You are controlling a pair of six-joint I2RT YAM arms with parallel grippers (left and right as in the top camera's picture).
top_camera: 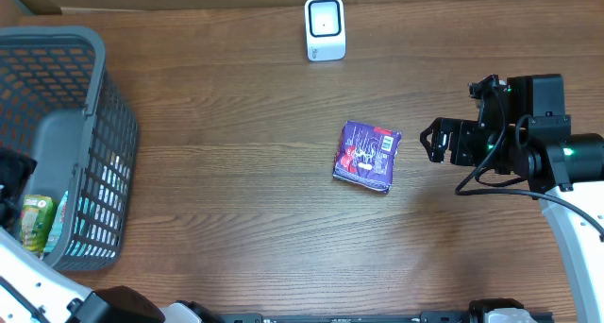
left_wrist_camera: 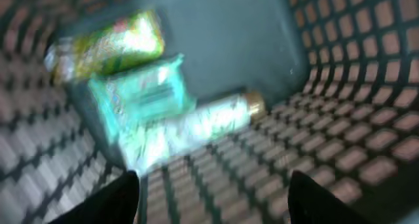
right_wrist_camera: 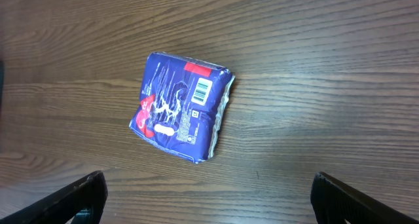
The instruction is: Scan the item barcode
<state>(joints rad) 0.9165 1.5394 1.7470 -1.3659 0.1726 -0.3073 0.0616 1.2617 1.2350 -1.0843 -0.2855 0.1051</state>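
Observation:
The item, a purple packet, lies flat in the middle of the wooden table. Its white barcode label faces up. A white scanner stands upright at the far edge. My right gripper is open just right of the packet, high over bare wood, with nothing between its fingers. In the overhead view the right gripper points left towards the packet. My left gripper is open inside the grey basket, empty above its solid floor.
In the basket lie a green-yellow packet, a teal wipes pack and a white-green bottle, all blurred. The basket fills the table's left end. Bare wood separates the purple packet from the scanner.

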